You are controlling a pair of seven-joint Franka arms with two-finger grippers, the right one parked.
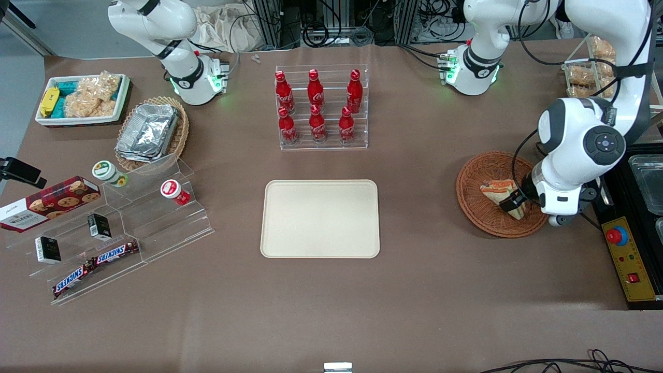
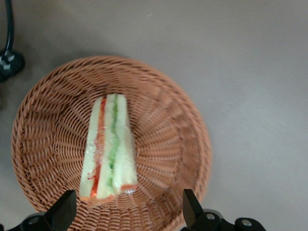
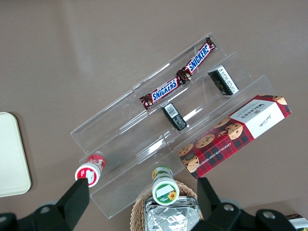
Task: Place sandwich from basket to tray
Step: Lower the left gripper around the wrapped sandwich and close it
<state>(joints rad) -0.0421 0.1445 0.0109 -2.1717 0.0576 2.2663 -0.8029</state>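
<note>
In the front view, we see our gripper (image 1: 515,203) hanging low over the round basket (image 1: 479,178), which sits toward the working arm's end of the table. The sandwich (image 1: 495,190) lies inside the basket, right under the gripper. The tray (image 1: 320,218) waits in the middle of the table, well apart from the basket, nearer to the camera than the red bottles (image 1: 317,106). In the left wrist view, we look straight down at the sandwich (image 2: 109,147) resting in the basket (image 2: 173,139). Our two fingers (image 2: 65,209) are spread wide, wider than the sandwich, and they hold nothing yet. The right wrist view shows the snack shelf (image 3: 159,130) and an edge of the tray (image 3: 12,156). We think the slippery wrap could make the sandwich slide out if we pinch only its end. A finger could also catch the woven rim and drag the basket along.
</note>
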